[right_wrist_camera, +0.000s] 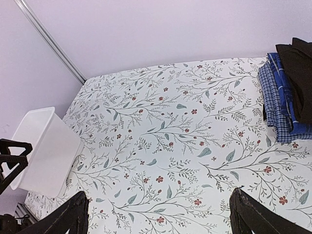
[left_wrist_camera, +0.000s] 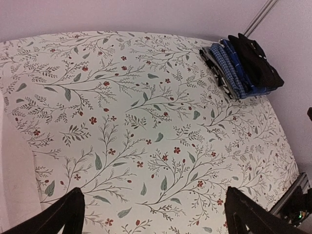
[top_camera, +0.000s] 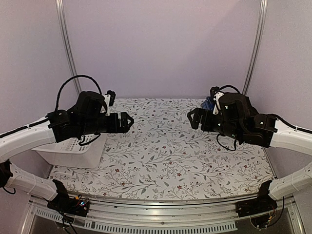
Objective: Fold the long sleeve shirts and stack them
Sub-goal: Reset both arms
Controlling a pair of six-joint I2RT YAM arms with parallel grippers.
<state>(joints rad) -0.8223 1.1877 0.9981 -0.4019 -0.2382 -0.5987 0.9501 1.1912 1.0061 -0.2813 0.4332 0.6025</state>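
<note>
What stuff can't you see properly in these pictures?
- Top view: shirt stack mostly hidden behind right arm.
- Top view: white basket partly covered by left arm.
- Right wrist view: black shirt and plaid shirt cut off by right edge.

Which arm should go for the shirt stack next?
Right. The stack sits in the far right corner of the table, just behind the right tool. The left tool hangs across the table on the basket side. Both tools are open and empty.
</note>
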